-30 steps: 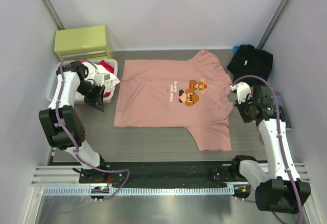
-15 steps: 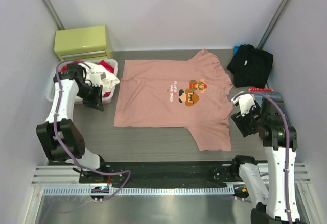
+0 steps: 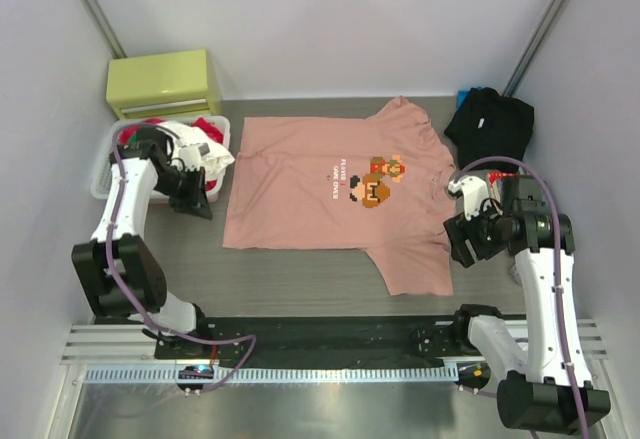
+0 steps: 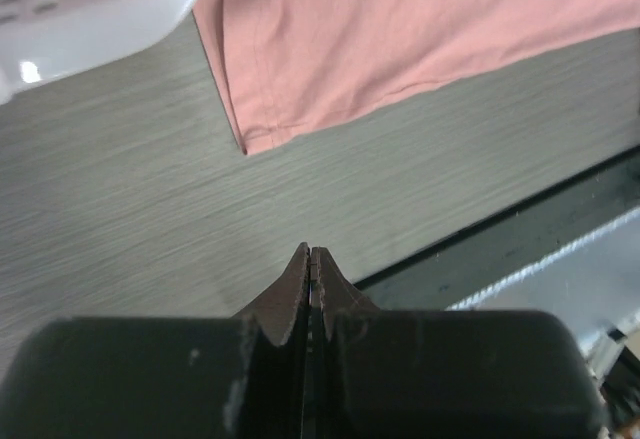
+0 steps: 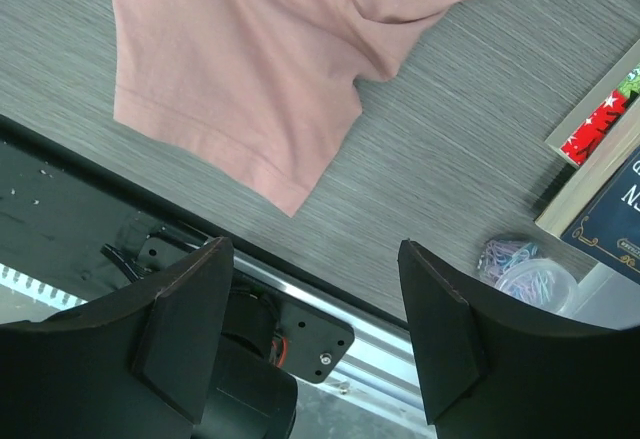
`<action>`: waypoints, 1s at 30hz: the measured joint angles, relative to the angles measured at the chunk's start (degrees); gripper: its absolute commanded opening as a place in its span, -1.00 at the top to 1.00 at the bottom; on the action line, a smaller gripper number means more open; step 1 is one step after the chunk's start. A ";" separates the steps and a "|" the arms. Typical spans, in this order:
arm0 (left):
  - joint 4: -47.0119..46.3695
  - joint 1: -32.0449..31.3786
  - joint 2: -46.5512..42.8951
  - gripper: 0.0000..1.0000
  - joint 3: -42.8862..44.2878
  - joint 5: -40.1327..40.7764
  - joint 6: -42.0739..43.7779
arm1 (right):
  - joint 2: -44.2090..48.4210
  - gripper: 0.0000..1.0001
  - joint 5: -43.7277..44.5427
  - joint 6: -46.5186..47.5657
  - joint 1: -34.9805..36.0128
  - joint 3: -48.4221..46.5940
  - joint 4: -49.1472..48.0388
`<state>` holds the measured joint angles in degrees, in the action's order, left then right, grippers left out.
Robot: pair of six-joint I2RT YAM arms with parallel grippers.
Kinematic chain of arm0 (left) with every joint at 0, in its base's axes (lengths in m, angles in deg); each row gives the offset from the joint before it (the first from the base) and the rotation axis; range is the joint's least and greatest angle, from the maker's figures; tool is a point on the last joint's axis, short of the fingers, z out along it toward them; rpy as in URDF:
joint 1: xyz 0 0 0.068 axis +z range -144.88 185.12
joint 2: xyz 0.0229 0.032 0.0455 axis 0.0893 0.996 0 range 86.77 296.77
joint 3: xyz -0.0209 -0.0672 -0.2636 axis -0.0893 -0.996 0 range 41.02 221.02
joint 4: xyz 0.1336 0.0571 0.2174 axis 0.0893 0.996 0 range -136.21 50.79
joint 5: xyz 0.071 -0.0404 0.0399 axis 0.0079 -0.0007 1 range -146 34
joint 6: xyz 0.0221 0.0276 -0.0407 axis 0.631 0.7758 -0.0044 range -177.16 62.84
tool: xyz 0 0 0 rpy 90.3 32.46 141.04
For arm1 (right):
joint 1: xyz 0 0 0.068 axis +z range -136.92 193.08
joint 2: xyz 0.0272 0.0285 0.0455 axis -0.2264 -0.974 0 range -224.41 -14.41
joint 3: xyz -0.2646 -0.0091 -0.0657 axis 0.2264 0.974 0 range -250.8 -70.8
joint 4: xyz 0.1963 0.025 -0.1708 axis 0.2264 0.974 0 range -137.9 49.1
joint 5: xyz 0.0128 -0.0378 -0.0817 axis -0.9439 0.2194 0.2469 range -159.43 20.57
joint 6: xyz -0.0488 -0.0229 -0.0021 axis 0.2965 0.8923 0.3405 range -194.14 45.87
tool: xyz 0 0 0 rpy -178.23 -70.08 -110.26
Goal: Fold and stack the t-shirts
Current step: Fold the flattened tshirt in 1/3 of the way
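Observation:
A large salmon-pink t-shirt [image 3: 335, 194] lies spread flat mid-table, its pixel-character print facing up. A black t-shirt [image 3: 490, 127] sits bunched at the back right. My left gripper [image 3: 203, 206] is shut and empty, just left of the pink shirt's near left corner. In the left wrist view that corner [image 4: 250, 129] lies ahead of the left gripper [image 4: 311, 251], apart from it. My right gripper [image 3: 462, 242] hovers open beside the shirt's near right sleeve. In the right wrist view the sleeve [image 5: 260, 69] lies beyond the right gripper [image 5: 315, 244], with nothing between the fingers.
A white basket [image 3: 108, 177] of clothes stands at the left, with a yellow-green box [image 3: 163, 82] behind it. Books [image 5: 600, 159] and a small bag of coloured clips [image 5: 525, 274] lie at the right edge. A black rail [image 3: 320, 334] runs along the near edge.
My right gripper has opened and swung in toward the shirt's near right sleeve. My left gripper stayed shut and shifted slightly toward the shirt's left edge.

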<state>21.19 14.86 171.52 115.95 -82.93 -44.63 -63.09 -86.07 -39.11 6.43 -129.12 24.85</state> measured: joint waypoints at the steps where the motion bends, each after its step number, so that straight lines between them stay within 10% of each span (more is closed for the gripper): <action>1: 1.09 0.00 1.97 1.00 0.00 -0.20 0.39 | -0.63 -0.46 -0.22 -0.39 0.00 0.00 -0.28; 30: 8.81 0.02 9.42 0.99 4.98 -2.19 10.23 | -24.68 -0.55 1.84 2.86 -1.66 2.25 -8.50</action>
<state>29.99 14.88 180.94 120.94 -85.12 -34.40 -87.77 -84.24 -36.25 4.77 -126.87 16.34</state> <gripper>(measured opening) 0.006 0.793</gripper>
